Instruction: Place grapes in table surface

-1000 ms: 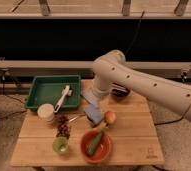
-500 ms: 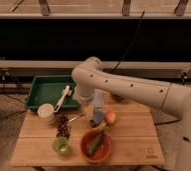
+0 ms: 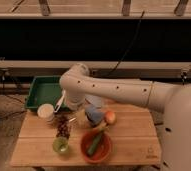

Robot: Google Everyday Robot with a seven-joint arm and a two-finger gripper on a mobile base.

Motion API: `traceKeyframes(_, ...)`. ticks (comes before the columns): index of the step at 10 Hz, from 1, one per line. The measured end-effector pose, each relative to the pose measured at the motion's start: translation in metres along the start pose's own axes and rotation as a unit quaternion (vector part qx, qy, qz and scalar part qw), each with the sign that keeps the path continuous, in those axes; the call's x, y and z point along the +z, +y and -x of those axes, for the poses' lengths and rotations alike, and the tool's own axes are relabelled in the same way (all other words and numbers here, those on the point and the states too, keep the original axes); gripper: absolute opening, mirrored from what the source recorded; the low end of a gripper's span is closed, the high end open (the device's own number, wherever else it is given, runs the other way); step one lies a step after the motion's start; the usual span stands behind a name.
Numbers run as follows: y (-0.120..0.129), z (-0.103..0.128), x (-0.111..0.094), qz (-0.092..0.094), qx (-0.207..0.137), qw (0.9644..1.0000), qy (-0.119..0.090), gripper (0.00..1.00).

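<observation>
Standing nearest the front edge of the table surface, a light wooden top of long planks, are a small green cup at the left and a red bowl just to its right; the bowl holds a long green item lying aslant. Directly behind the green cup lie the grapes, a small dark purple-red bunch resting on the planks close to the cup (whether they touch it cannot be told). Further back and to the left stands a white cup, near the table's rear left corner. To the right of the grapes, behind the bowl, sits an orange-yellow round fruit. Just beside that fruit, on its left, a grey-blue object sits on the table, between the grapes and the fruit and apart from the grapes; the gripper hangs well above the table, further left, near the tray's right edge; whether it is open, closed or gripping anything cannot be told. A slim white object leans between the white cup and the arm. On the table's rear left corner lies a green plastic tray. The white robot arm reaches in from the right, bends at a rounded joint above the tray's right edge and turns downward. Beyond everything, horizontal rails run across a dark background.
</observation>
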Motion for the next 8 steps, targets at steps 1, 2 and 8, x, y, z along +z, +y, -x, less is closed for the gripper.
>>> traceKeyframes(1, -0.004, 0.002, 0.008, 0.0, -0.008, 1.0, -0.001, 0.8)
traceKeyframes(2, -0.007, 0.003, 0.016, 0.0, -0.013, 0.9999, -0.005, 0.8)
traceKeyframes(8, -0.017, 0.0, 0.069, 0.021, -0.031, 0.9992, -0.016, 0.8)
